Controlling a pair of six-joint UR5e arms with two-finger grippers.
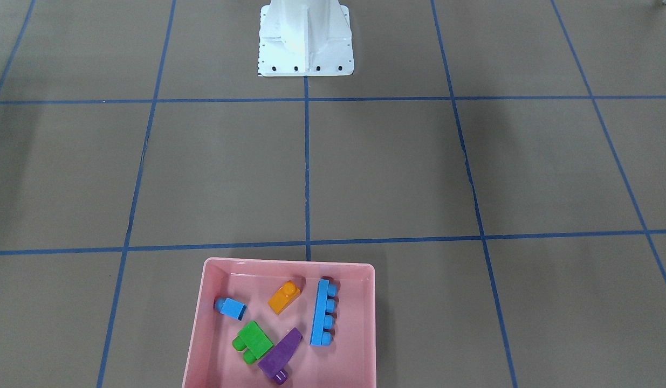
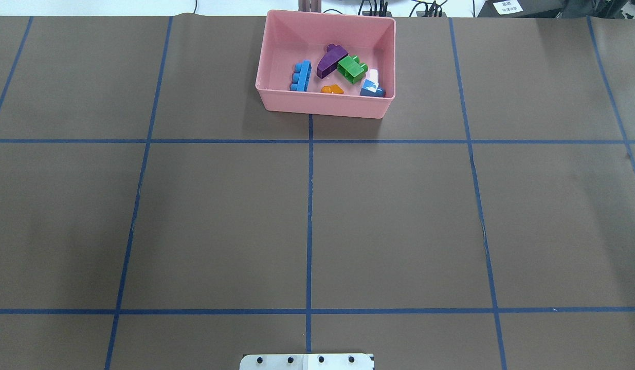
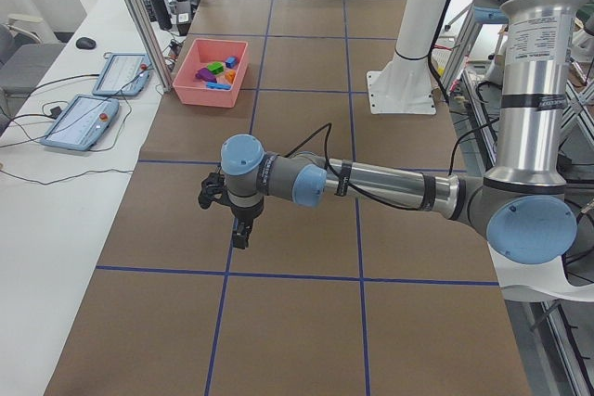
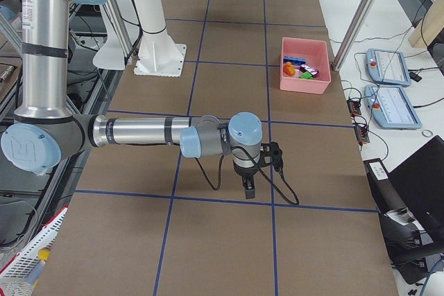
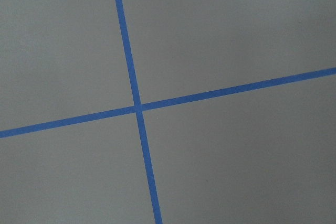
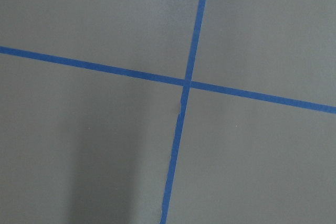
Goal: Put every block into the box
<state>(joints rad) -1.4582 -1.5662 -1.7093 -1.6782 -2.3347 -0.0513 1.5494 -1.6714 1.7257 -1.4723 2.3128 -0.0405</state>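
You've got blue bar (image 2: 301, 76), purple wedge (image 2: 330, 61), green brick (image 2: 351, 69), orange piece (image 2: 331, 90) and blue cube (image 2: 375, 92) all inside the box (image 2: 322, 107), mid far edge of the surface (image 2: 399, 216). Left fingers (image 3: 239, 235), right fingers (image 4: 248, 184): clenched or released, can't tell.

**Both arms reach out low and level, grippers pointing down**

The left arm (image 3: 390, 187) rises as an upright silver column and bends at the blue-capped left elbow (image 3: 529, 229). From there its forearm runs nearly level, outward from the robot. At the end the left wrist (image 3: 243, 166) turns downward, and the left gripper (image 3: 240, 235) hangs vertical, fingertips down.

The right arm (image 4: 139, 131) takes a matching pose: upright column, blue-capped right elbow (image 4: 31, 149), level forearm. Its right wrist (image 4: 244, 132) bends down, with the right gripper (image 4: 248, 182) pointing straight down.

Whether either gripper's jaws are open or closed can't be told.
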